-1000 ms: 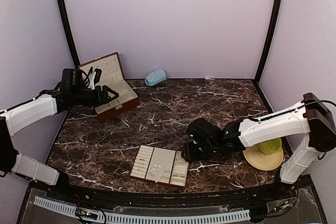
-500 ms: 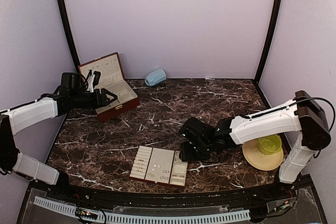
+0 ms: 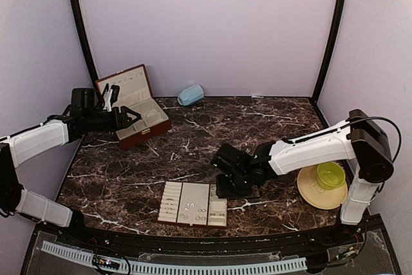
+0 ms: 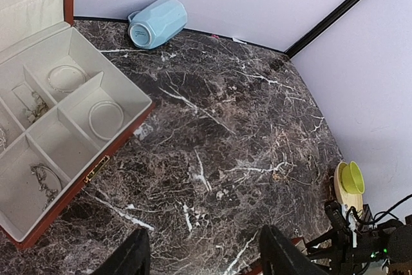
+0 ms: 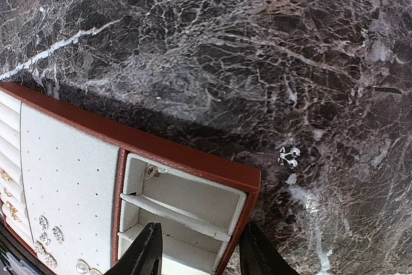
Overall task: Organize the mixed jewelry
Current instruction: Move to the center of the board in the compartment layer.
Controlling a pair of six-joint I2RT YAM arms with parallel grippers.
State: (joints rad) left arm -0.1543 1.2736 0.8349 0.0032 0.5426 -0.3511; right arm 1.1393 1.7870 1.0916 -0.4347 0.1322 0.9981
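Note:
The cream-lined tray (image 3: 193, 192) lies near the table's front edge. My right gripper (image 3: 226, 187) hovers low at its right end. In the right wrist view this gripper (image 5: 201, 256) is open, one finger over a tray (image 5: 187, 152) compartment, the other outside the tray's right wall. Of the mixed jewelry, a small silvery earring pair (image 5: 289, 155) lies loose on the marble beside the tray. A tiny ring (image 5: 151, 171) sits in a compartment and several earrings (image 5: 50, 230) on the dotted panel. My left gripper (image 3: 129, 118) is open and empty (image 4: 203, 259) beside the red-brown box (image 3: 143, 130).
The box (image 4: 122, 146) stands open with bracelets in its cream compartments. A light blue cup (image 3: 190, 94) lies on its side at the back wall. A yellow plate (image 3: 315, 194) with a green bowl (image 3: 330, 176) sits at the right edge.
My right gripper has moved left along the tray's right end, its jaws narrowing a little, and the tray has shifted slightly left. The left arm has barely moved.

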